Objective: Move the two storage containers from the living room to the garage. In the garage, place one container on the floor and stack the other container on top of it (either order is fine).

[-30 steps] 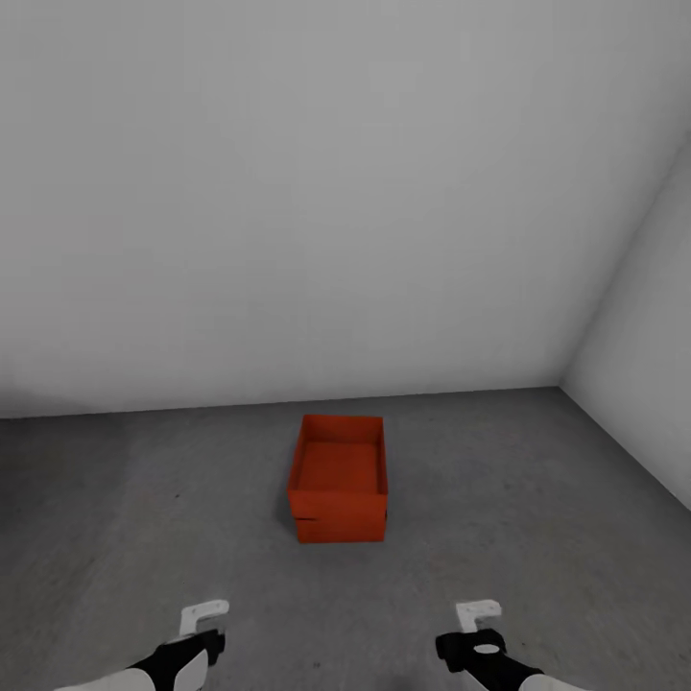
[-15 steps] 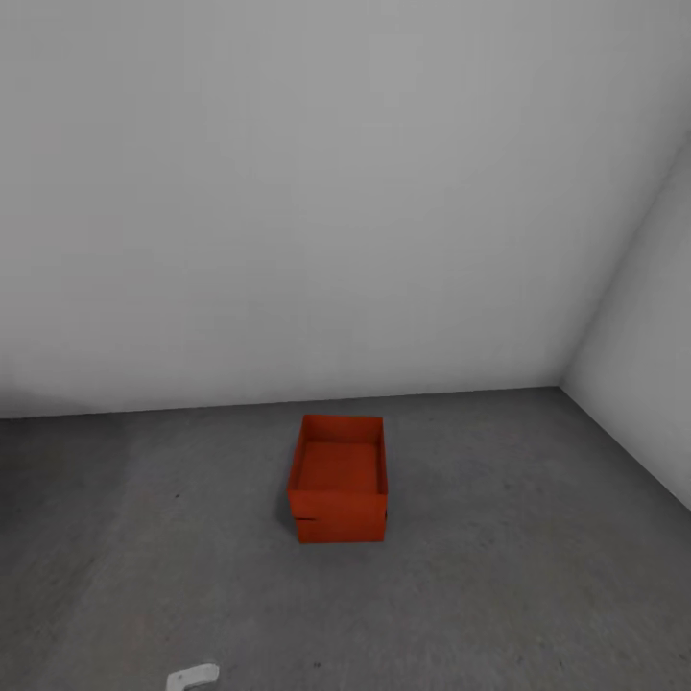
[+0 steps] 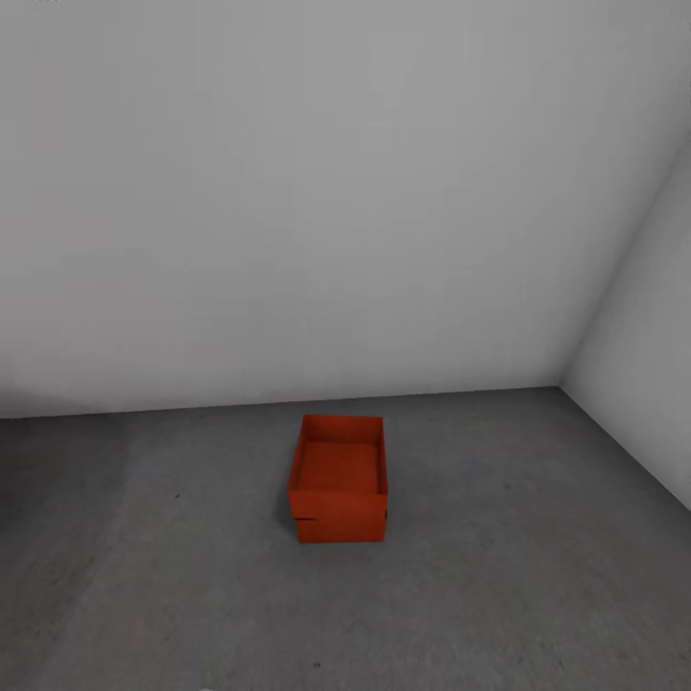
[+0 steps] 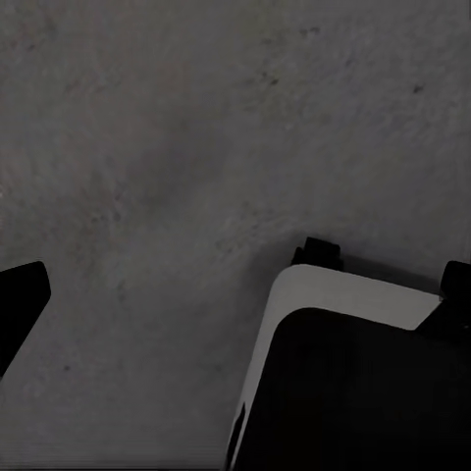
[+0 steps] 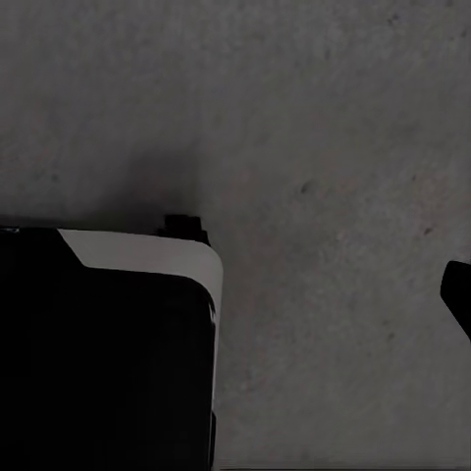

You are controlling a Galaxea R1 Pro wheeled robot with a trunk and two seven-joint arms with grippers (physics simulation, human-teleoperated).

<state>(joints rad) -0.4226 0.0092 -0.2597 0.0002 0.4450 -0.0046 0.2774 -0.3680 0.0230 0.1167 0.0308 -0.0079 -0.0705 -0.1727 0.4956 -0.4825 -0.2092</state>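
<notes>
Two end effectors hang over the floor point(image 3: 173, 576); each wrist view shows only a dark finger tip at the frame's edge, the left end effector point(image 4: 20, 304) and the right end effector point(image 5: 459, 294), so whether either is open or closed cannot be told. A black-and-white robot part point(image 4: 343, 383) sits below each. Ahead, the two storage containers point(image 3: 339, 489) stand stacked, one upon the other, on the dark grey concrete, near the pale grey wall point(image 3: 288, 192) behind them.

Both end effectors have dropped below the head view's lower edge.
</notes>
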